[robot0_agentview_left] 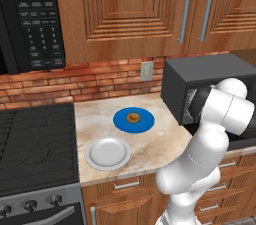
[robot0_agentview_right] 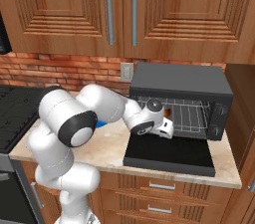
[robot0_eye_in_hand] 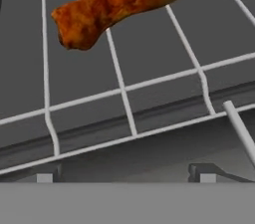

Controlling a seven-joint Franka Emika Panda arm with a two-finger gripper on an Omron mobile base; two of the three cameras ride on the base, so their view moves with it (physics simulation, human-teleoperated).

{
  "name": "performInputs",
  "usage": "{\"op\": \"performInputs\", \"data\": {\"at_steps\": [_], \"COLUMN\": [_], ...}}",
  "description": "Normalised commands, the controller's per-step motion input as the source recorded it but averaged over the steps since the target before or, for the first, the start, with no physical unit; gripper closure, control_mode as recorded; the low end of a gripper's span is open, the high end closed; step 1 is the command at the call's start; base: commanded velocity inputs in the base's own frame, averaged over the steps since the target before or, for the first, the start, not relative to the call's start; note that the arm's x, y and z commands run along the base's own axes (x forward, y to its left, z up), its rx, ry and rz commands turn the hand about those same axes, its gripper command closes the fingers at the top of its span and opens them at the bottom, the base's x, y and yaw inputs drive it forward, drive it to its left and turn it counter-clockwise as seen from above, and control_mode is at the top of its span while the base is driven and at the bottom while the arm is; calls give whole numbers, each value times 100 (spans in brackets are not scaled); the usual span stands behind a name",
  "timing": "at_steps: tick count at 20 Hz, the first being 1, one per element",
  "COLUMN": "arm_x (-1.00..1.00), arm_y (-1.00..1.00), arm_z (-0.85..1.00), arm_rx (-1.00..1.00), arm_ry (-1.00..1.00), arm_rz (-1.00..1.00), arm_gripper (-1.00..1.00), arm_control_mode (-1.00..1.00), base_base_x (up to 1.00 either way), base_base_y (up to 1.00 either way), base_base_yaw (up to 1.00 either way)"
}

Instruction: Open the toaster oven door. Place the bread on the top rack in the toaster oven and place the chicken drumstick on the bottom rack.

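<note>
jaws (robot0_eye_in_hand: 124, 175): spread, empty | chicken drumstick (robot0_eye_in_hand: 119, 4): on rack (robot0_eye_in_hand: 124, 88)

toaster oven (robot0_agentview_right: 182, 81): dark grey box, silver wire racks
toaster oven door (robot0_agentview_right: 169, 156): dark grey, near black
chicken drumstick (robot0_eye_in_hand: 119, 4): reddish-brown, mottled with orange
bread (robot0_agentview_left: 133, 117): golden-brown
plate under the bread (robot0_agentview_left: 120, 121): bright blue
second plate (robot0_agentview_left: 107, 153): pale grey-white
counter (robot0_agentview_left: 160, 144): beige marbled stone
wall (robot0_agentview_left: 60, 84): red brick, pale mortar lines
cabinets (robot0_agentview_left: 125, 9): warm brown wood, silver handles
microwave (robot0_agentview_left: 30, 19): black, red display
</note>
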Motion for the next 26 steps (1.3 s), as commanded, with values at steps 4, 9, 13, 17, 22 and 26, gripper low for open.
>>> {"op": "performInputs", "data": {"at_steps": [4, 9, 13, 17, 22, 26], "arm_x": [27, 30, 27, 15, -9, -33], "arm_y": [0, 0, 0, -1, -11, -16], "arm_z": [0, 0, 0, 0, 3, 15], "arm_rx": [0, 2, 3, 4, 8, 13], "arm_ry": [-3, -2, -1, 0, 0, 0], "arm_rz": [-13, -10, -7, -4, -1, 0], "arm_gripper": [-100, -100, -100, -100, -100, -100], "arm_control_mode": [-100, -100, -100, -100, -100, -100], "base_base_x": [0, 0, 0, 0, 0, 0], "base_base_y": [0, 0, 0, 0, 0, 0], "base_base_yaw": [0, 0, 0, 0, 0, 0]}}
